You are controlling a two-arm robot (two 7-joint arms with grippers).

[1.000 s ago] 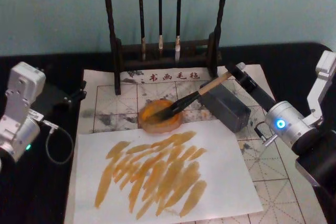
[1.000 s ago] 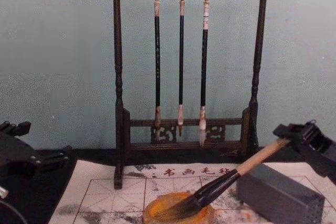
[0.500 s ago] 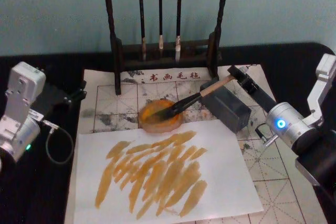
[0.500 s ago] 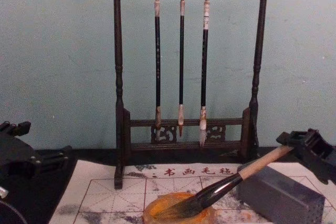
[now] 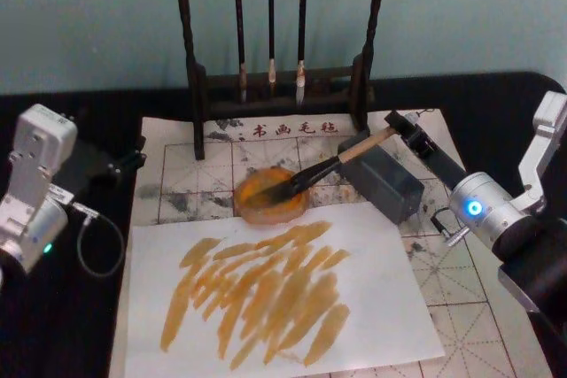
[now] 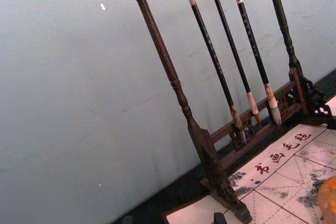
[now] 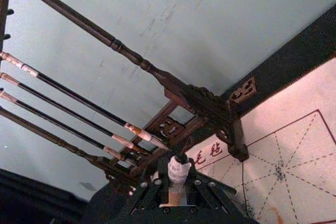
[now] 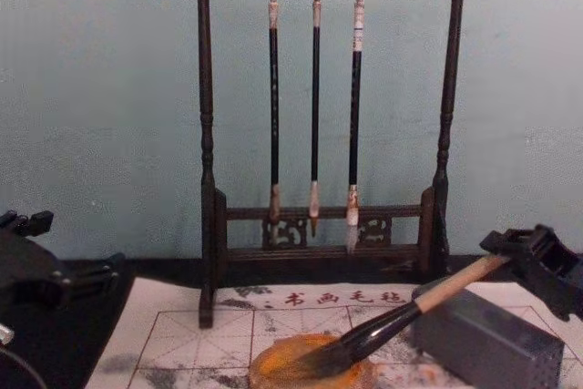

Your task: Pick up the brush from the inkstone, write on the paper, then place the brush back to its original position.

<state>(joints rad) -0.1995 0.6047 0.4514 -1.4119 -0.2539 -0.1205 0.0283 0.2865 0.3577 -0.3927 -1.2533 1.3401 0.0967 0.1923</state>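
Head view: The brush (image 5: pixel 323 165) lies tilted, its tuft in the orange inkstone (image 5: pixel 270 192) and its pale handle resting over the grey block (image 5: pixel 383 181). The long axis runs from the inkstone back and to the right, straight toward the right gripper (image 5: pixel 396 126), which is closed on the handle end. The white paper (image 5: pixel 283 285), streaked with orange strokes, lies just in front of the inkstone. The left gripper (image 5: pixel 124 164) is parked at the left, well apart from the brush.

Left wrist view: The rack (image 6: pixel 199 135) and the grid mat (image 6: pixel 294 171) are visible.

Right wrist view: The jaws hold the handle end.

Chest view: The tuft is in the inkstone and the handle rises rightward into the right gripper. Judged release next.
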